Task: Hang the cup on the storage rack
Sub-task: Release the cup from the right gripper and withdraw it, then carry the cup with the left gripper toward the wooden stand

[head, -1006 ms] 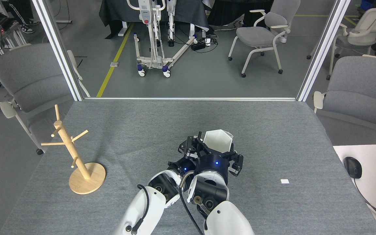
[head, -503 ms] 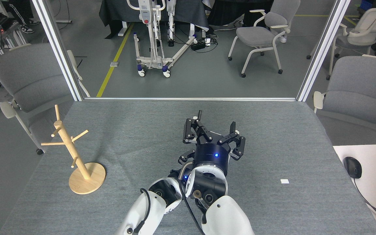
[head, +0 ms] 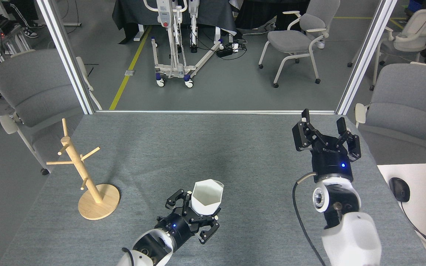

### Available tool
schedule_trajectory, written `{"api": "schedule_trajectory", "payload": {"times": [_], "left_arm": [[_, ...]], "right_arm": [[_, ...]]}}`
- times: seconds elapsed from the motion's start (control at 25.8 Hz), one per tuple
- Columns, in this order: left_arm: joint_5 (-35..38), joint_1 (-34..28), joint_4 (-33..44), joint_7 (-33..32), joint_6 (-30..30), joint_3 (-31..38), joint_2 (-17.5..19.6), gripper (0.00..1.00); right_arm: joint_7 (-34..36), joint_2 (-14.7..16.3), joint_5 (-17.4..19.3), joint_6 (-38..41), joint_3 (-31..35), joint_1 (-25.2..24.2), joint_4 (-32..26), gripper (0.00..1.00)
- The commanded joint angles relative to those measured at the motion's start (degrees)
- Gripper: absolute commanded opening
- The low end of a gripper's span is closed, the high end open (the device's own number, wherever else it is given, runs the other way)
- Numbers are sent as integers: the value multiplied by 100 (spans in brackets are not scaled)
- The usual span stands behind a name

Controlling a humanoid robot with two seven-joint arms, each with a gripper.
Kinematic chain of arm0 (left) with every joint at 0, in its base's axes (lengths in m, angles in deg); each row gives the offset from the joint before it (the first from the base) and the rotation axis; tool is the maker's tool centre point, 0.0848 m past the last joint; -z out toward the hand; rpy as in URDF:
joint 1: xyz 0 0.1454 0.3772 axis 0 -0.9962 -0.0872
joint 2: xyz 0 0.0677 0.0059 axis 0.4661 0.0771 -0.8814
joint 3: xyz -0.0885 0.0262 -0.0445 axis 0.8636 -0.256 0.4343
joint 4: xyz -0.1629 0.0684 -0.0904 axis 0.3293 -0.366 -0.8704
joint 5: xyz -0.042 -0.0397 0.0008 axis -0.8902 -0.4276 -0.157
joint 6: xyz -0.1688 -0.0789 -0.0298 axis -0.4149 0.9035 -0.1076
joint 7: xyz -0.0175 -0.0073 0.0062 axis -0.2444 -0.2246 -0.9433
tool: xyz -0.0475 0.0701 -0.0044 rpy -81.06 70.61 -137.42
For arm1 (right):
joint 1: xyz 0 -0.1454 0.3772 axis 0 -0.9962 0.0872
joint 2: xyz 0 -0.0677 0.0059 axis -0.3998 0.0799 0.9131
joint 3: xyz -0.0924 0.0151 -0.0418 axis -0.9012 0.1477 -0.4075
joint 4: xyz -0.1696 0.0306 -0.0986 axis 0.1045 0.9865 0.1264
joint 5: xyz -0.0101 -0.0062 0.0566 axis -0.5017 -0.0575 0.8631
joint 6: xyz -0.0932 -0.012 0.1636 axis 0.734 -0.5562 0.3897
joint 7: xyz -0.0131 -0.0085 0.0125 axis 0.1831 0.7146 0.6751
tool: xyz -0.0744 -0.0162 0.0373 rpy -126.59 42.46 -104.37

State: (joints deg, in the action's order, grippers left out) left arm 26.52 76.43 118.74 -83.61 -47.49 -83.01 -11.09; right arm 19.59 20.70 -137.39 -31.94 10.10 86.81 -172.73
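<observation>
Two arms are in view over the grey felt-covered table (head: 205, 147), well apart from each other. Right arm rises from the near right edge, white forearm leading up to a dark wrist with a blue light; the right gripper (head: 323, 126) stands raised at the far right of the table, fingers pointing away and spread wide, nothing between them. Left arm enters low at the near centre, foreshortened, with only its last segments showing; the left gripper (head: 198, 208) points away and slightly right, its black fingers closed around the lower body of the cup (head: 206, 197). Cup is upright, hexagonal mouth open upward, held near the near-centre of the table; whether its base touches the cloth cannot be told.

Storage rack (head: 84, 173) stands on its disc base at the near left of the table, well apart from the cup, pegs bare. A small white tag (head: 323, 205) lies on the cloth to the near right.

Against half a second ago: both arms were then stacked together at the centre, right gripper empty and on top, cup hidden. The right arm has since swung out to the far right, and the left has drawn nearer and leftward with the cup exposed. Rack and tag unchanged in position.
</observation>
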Motion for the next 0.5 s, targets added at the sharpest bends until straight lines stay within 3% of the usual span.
{"api": "schedule_trajectory", "payload": {"times": [0.0, 0.27, 0.46], "left_arm": [[-1, -903, 1054, 7, 21, 639, 374, 0], [-10, -2528, 2328, 68, -49, 1966, 558, 0], [-27, -3056, 2319, 112, -58, 3082, 567, 0]], "right_arm": [[0, 468, 173, 1681, 1018, -526, 275, 98], [44, 450, -126, 2033, 1229, -1792, 231, 98], [571, 442, -144, 2007, 1273, -1862, 231, 98]]}}
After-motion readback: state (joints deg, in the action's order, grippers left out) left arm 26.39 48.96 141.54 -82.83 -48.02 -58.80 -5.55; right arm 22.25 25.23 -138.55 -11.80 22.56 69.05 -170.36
